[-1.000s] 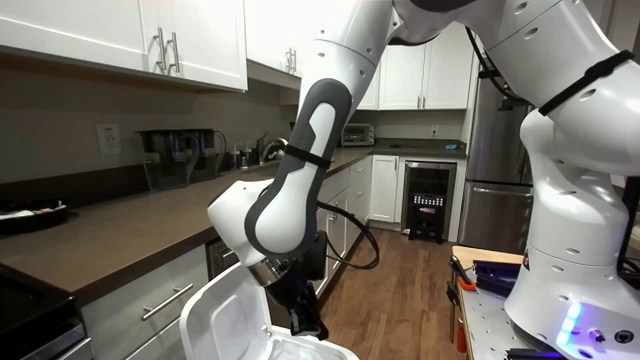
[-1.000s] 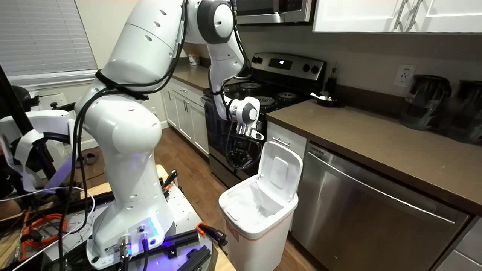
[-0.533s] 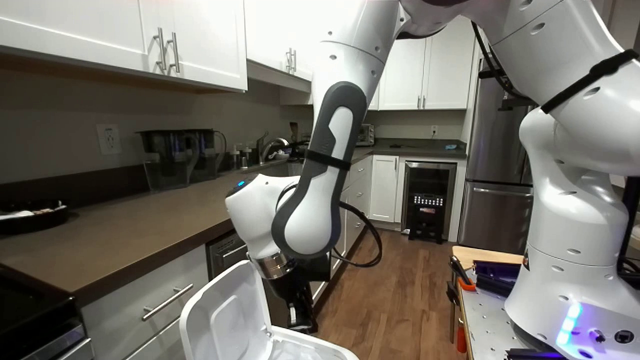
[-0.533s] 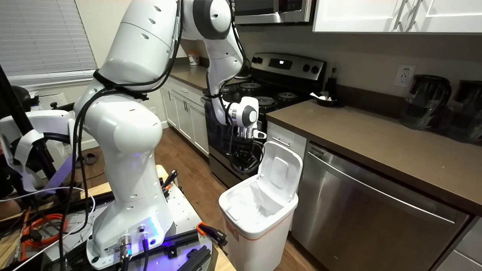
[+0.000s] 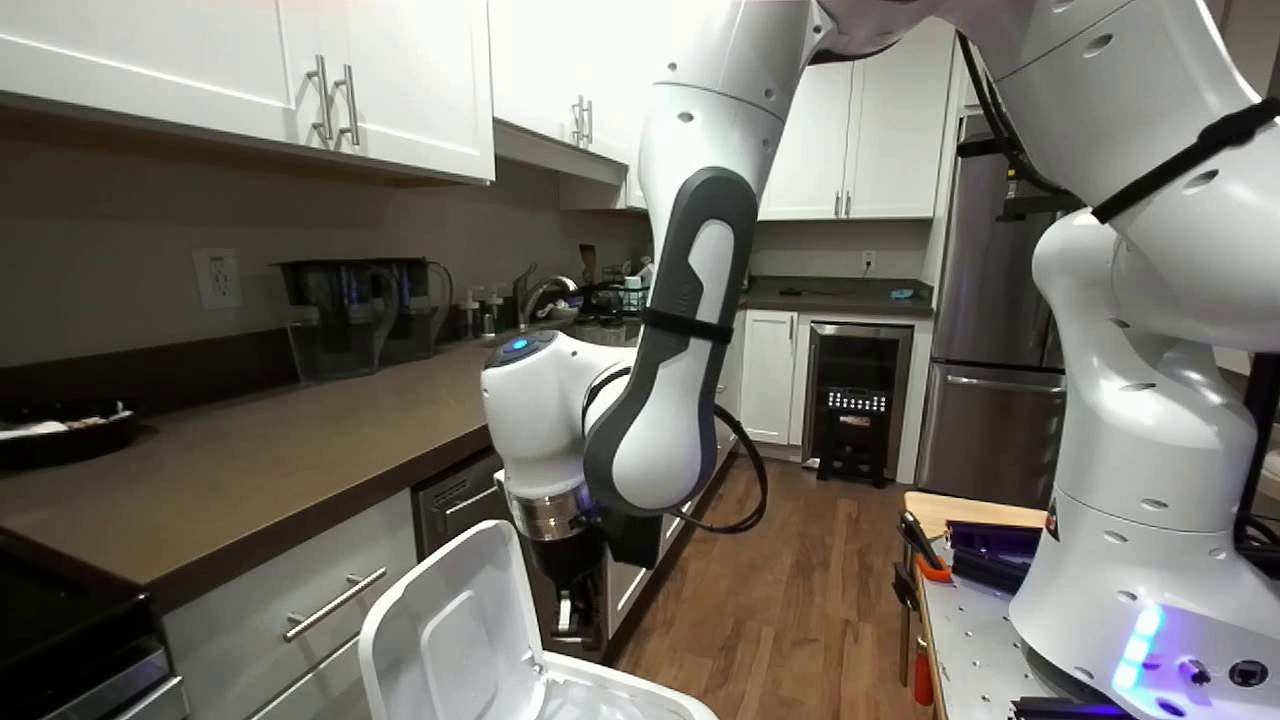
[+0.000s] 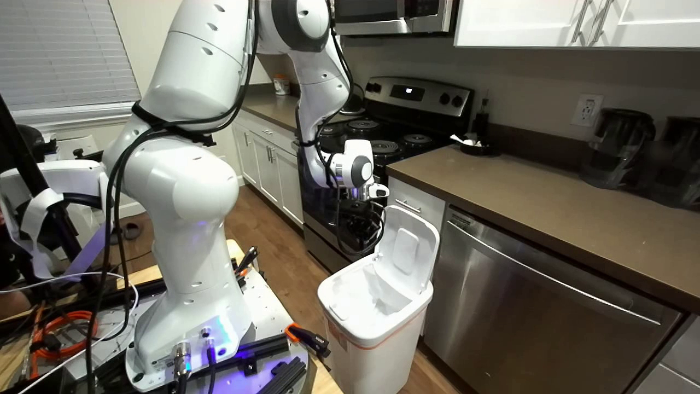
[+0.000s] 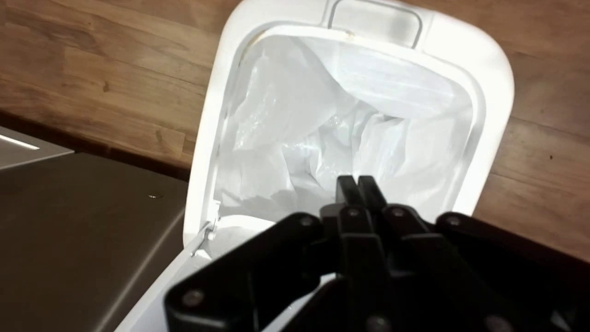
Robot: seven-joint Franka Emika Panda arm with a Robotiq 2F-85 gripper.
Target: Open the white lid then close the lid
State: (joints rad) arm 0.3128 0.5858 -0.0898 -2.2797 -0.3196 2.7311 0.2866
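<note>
A dishwasher (image 6: pixel 536 306) flanks the bin (image 6: pixel 372 355) and raised white lid (image 6: pixel 409 246) near the empty, almost-touching jaws.

At lower centre of the frame, the bin (image 6: pixel 376 358) bears a raised lid (image 6: pixel 407 249); the end effector (image 6: pixel 362 235) hangs near the lid's left edge.

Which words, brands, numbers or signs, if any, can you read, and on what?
None is readable.
Stove display: lit digits, blurred.
Dishwasher: corner marks, too small.
Black tool handle: pale lettering, too small.
Robot base: label, too small.
Black stool-like object: label, blurred.
Arm's dark trim: faint marks, illegible.
</note>
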